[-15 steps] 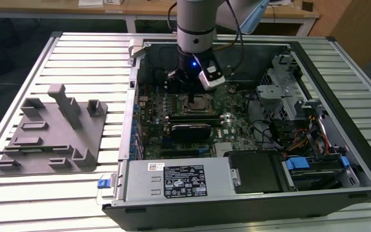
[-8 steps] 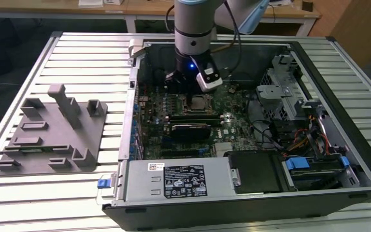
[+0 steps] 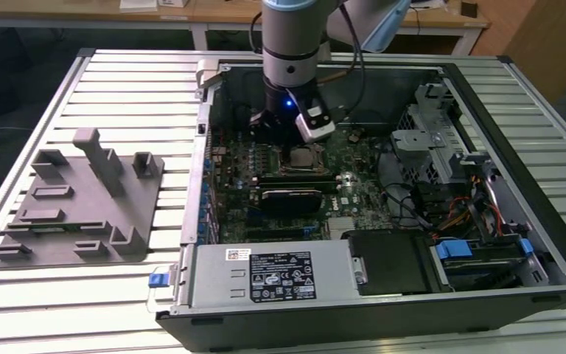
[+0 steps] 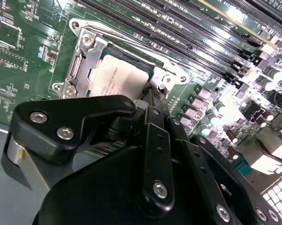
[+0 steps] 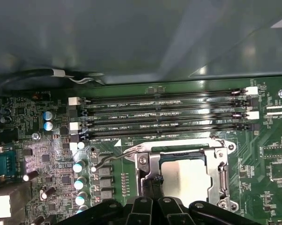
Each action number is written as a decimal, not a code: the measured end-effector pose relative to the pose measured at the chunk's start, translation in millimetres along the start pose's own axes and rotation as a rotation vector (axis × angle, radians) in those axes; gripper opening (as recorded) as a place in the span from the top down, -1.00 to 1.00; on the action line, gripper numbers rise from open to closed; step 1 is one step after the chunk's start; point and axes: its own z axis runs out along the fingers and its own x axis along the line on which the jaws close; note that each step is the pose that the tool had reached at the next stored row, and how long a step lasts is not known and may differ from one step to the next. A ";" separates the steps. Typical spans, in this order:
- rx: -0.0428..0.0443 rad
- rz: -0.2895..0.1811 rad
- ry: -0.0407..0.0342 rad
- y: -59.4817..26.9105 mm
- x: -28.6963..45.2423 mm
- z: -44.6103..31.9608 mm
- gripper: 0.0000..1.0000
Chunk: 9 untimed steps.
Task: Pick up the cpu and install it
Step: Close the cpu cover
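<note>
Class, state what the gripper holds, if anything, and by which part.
Cannot be told: the gripper is at one edge of the silvery-grey square cpu, which sits in its metal-framed socket.

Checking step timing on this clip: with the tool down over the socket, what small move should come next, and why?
Probably a small straight lift of the tool. In the first wrist view the cpu lies flat inside the socket's metal frame, with the tool low at its edge, so it looks placed.
</note>
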 end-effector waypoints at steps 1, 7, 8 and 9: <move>0.0000 0.000 0.0000 0.0 0.3 0.6 0.79; 0.0001 0.000 0.0001 0.0 0.7 1.6 0.79; 0.0000 0.000 0.0001 -0.1 0.7 1.6 0.79; 0.0000 0.000 0.0000 -0.1 0.7 1.8 0.79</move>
